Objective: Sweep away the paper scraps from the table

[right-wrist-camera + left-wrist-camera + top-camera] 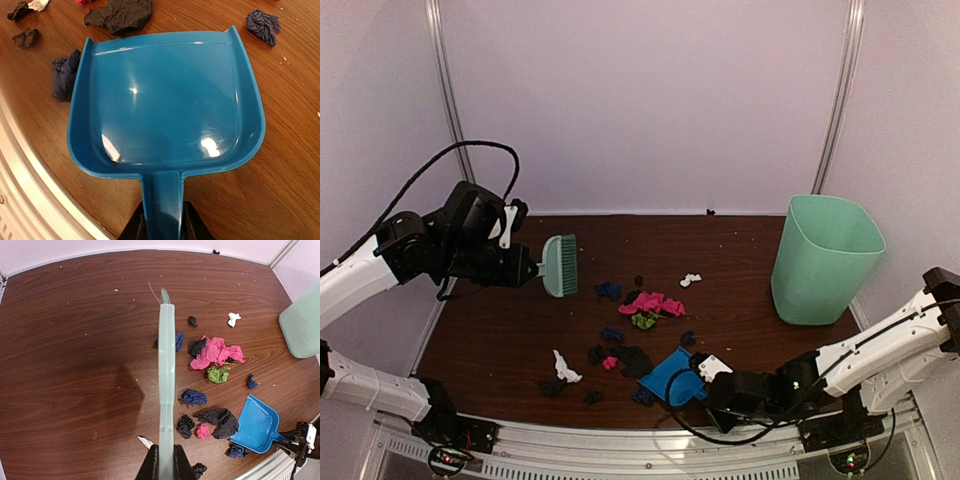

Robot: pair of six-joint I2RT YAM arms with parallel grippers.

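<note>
Looks down from high behind the near edge over the whole table [500, 340]. From the left wrist, faces down along the brush [166, 365], high above the paper scraps [215, 352]. From the right wrist, sits close behind the dustpan [165, 100], shared with both other views.

Both arms are built of white links [350, 285] and chunky black joints [470, 215], with a thin black cable [450, 155] arching behind the left end effector [532, 270], a white bracket [505, 222] just behind it, and a green light [782, 382] behind the right end effector [700, 378].
</note>
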